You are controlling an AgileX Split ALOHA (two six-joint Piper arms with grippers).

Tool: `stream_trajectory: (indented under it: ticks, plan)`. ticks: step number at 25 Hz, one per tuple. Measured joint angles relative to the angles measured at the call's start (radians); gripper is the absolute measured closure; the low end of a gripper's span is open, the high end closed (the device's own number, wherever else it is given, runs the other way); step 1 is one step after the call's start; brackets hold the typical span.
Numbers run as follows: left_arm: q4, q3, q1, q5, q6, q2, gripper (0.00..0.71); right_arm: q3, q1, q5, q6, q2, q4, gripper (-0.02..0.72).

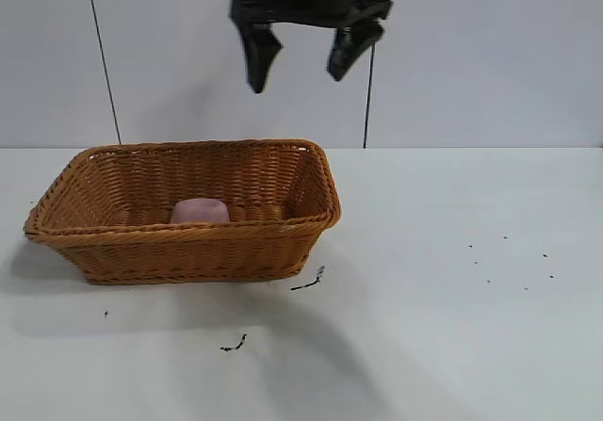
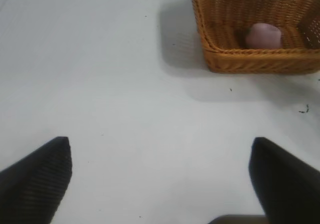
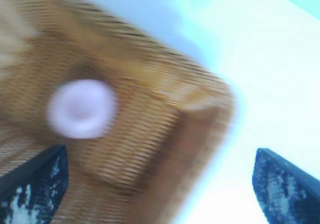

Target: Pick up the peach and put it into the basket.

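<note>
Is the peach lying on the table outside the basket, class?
No: in the exterior view the peach sits inside the basket, behind its front wall.

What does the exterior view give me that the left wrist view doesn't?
Only the exterior view shows the right gripper, open and empty, high above the basket's right end. Only the left wrist view shows the left gripper, open over bare table, well away from the basket. Both show the peach lying inside the basket, and dark specks on the table nearby.
</note>
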Motion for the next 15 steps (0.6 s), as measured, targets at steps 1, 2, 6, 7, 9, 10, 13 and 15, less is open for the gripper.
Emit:
stream_trajectory:
  ticks: [1, 2, 6, 7, 9, 10, 13, 15]
  plan:
    - [0.000, 0.000, 0.000, 0.000, 0.000, 0.000, 0.017, 0.000, -0.041, 0.000, 0.000, 0.000, -0.005, 0.008]
    - [0.000, 0.000, 0.000, 0.000, 0.000, 0.000, 0.017, 0.000, -0.075, 0.000, 0.001, 0.000, -0.005, 0.008]
    - [0.000, 0.000, 0.000, 0.000, 0.000, 0.000, 0.017, 0.000, -0.215, 0.000, 0.002, 0.000, -0.005, 0.008]
    - [0.000, 0.000, 0.000, 0.000, 0.000, 0.000, 0.017, 0.000, -0.248, 0.000, 0.002, 0.000, -0.005, 0.008]
    - [0.000, 0.000, 0.000, 0.000, 0.000, 0.000, 0.017, 0.000, -0.301, 0.000, 0.002, 0.000, -0.005, 0.008]
    - [0.000, 0.000, 0.000, 0.000, 0.000, 0.000, 0.017, 0.000, -0.327, 0.000, 0.002, 0.000, -0.005, 0.008]
    - [0.000, 0.000, 0.000, 0.000, 0.000, 0.000, 0.017, 0.000, -0.382, 0.000, 0.002, -0.005, 0.015, 0.008]
    - [0.000, 0.000, 0.000, 0.000, 0.000, 0.000, 0.017, 0.002, -0.395, 0.001, 0.002, -0.019, 0.029, 0.008]
